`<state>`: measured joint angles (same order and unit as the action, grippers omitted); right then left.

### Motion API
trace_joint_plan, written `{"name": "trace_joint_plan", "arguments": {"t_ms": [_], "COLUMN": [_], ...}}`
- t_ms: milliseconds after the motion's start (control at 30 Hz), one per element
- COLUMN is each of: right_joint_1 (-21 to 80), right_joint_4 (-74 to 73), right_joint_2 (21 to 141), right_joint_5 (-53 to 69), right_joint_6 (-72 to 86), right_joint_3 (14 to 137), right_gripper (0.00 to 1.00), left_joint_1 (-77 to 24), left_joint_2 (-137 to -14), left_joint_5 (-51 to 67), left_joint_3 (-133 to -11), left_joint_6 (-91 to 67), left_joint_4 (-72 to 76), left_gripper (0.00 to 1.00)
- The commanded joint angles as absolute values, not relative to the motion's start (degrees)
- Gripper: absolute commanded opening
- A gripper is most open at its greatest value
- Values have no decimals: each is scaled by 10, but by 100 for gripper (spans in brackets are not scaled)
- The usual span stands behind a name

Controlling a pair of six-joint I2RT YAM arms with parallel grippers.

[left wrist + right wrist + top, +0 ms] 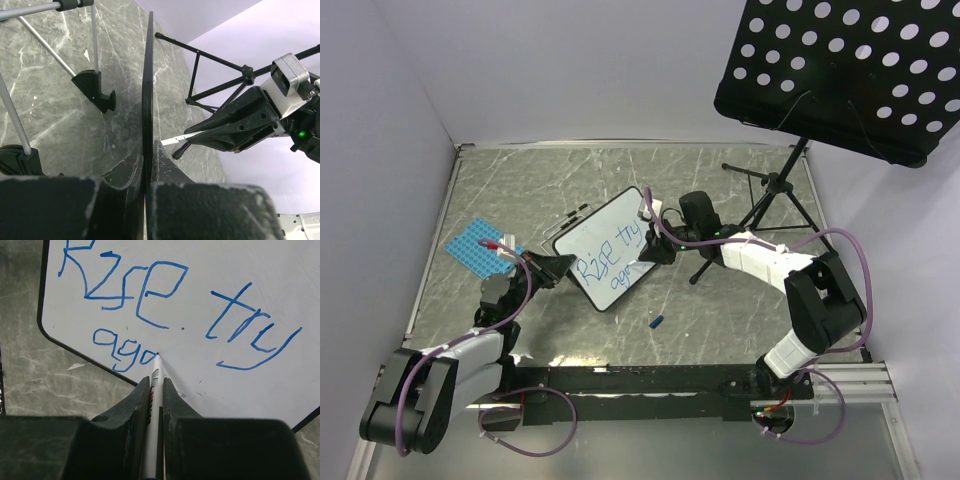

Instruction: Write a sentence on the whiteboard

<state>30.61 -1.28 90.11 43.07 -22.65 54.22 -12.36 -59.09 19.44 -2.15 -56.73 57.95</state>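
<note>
Under both claws lies the grey marbled tabletop [520, 190]. Beyond and to the right of the right claw [653, 252] stands a black music stand [850, 70], its perforated tray raised high and its tripod legs on the tabletop just behind that claw.

Between the two claws is the whiteboard [595, 235], white with a thin black frame and turned at an angle to the tabletop's edges. The left claw [563, 267] is clenched on the board's left edge. In the left wrist view the whiteboard [147, 100] shows edge-on, pinched between the two fingers [127, 172], one on each face.

Just behind the left claw, on its left, a blue studded plate [480, 245] lies flat.

The right claw [156, 385] reaches over the board from the right and grips a marker [154, 390] between its closed fingers. The marker's tip touches the white surface.

The sentence [165, 305] is in blue handwriting directly ahead of the right claw. Its upper line reads roughly "Rise try". The lower line reads "aga", and the marker tip sits at the end of its last letter.

Near the right claw, on the side towards the arm bases, a small blue piece [657, 322] lies on the tabletop, apart from the board.
</note>
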Motion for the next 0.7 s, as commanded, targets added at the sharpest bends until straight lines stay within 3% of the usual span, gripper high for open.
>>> {"name": "trace_joint_plan", "arguments": {"t_ms": [0, 667], "right_joint_1": [305, 293], "right_joint_4": [-17, -21], "right_joint_2": [876, 856], "right_joint_5": [439, 426], "right_joint_6": [-249, -248], "right_joint_3": [531, 538], "right_gripper": [0, 0], "left_joint_1": [-128, -128], "left_joint_2": [-582, -579], "left_joint_5": [201, 201], "left_joint_3": [21, 18], "left_joint_6": [-570, -567], "left_joint_4": [625, 618], "left_gripper": [1, 1]}}
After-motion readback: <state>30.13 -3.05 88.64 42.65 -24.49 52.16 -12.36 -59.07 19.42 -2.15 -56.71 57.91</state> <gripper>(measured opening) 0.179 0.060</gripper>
